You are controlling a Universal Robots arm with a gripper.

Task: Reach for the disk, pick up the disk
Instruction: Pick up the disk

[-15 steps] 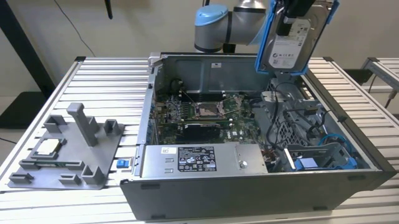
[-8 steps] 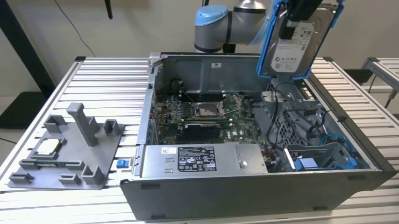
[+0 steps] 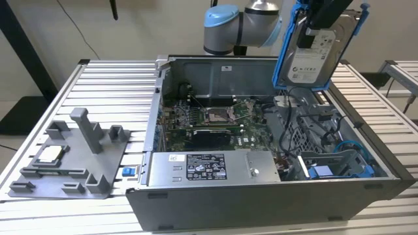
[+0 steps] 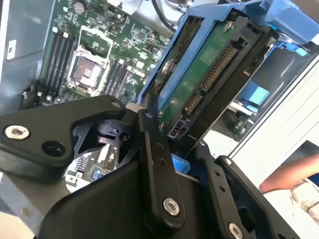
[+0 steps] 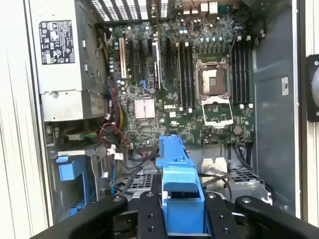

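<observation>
One disk [image 3: 314,54] clamped in my gripper [image 3: 326,22], lifted clear above the open case [image 3: 261,147] near the exterior view's right; it hangs on edge, slightly tilted, white label facing the camera, blue rails down both long sides. My arm [image 3: 238,24] reaches in from behind the case, grey tubes with a pale blue joint cap, wrist bent down over the drive bay. In the second wrist view my black fingers [image 4: 157,164] press on the disk's [image 4: 199,74] end, green circuit board and connector row exposed; in the first wrist view the blue rail [image 5: 177,189] sits between the finger links. Below: green motherboard [image 5: 189,79], bare square socket [image 5: 213,82], grey metal power supply [image 3: 209,169]; a grey plastic fixture [image 3: 72,156] rests on the slatted table [image 3: 111,83].
</observation>
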